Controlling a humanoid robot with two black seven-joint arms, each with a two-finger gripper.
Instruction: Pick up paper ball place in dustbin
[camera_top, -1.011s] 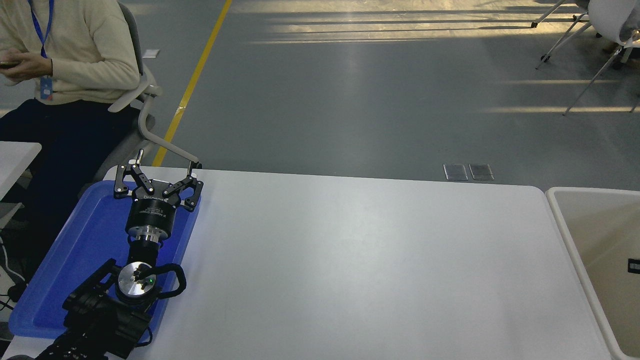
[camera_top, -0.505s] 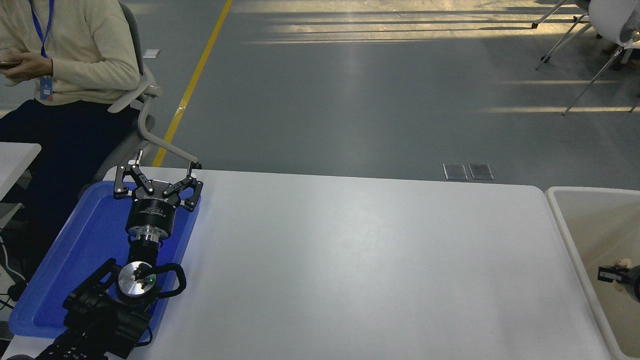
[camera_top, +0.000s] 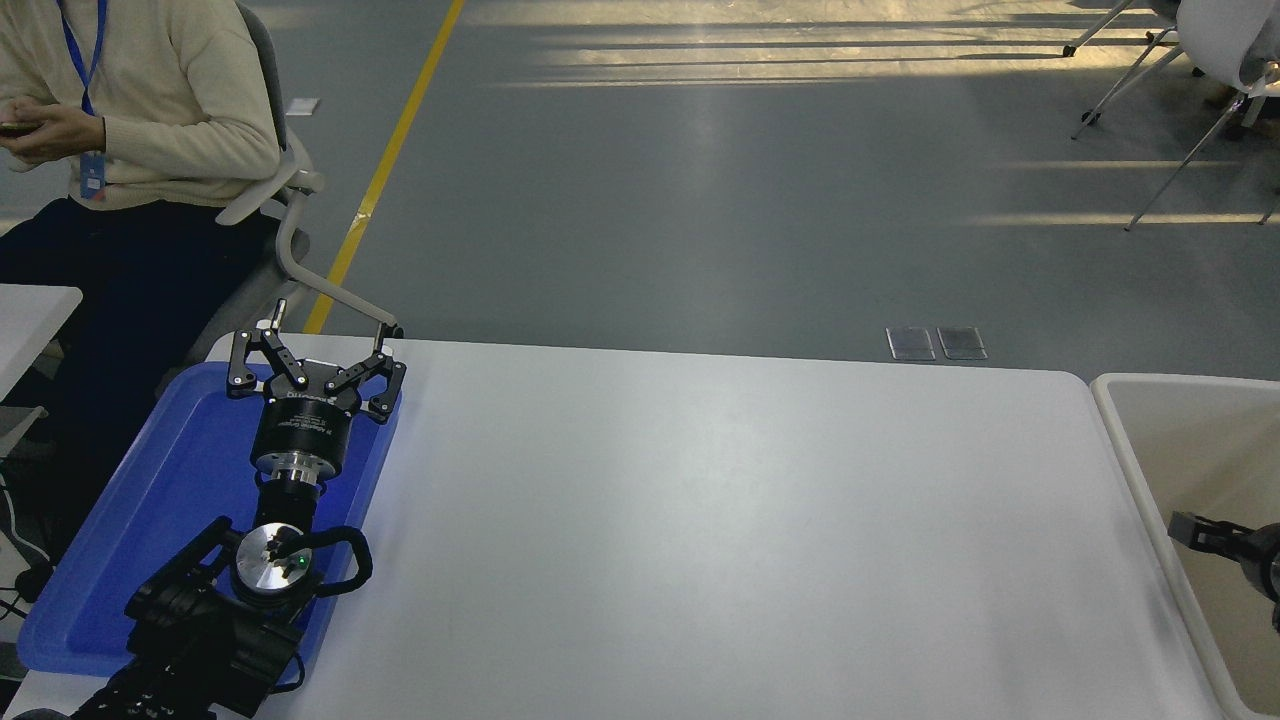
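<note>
Right end effector (camera_top: 1190, 530) entering at the right edge, over the inside of the dustbin (camera_top: 1130, 470); only one dark finger and part of the body in view, so no telling whether apart or together. Paper ball nowhere visible: not on the tabletop (camera_top: 720, 520), possibly in the bin or hidden by the arm. Direction from end effector to ball therefore undecidable. Left end effector (camera_top: 310, 365) parked with fingers spread over the blue tray (camera_top: 150, 500), far from the bin.

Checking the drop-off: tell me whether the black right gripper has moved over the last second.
Yes. The right gripper has come further in from the picture's right edge, leftward over the cream dustbin, toward its left rim.
</note>
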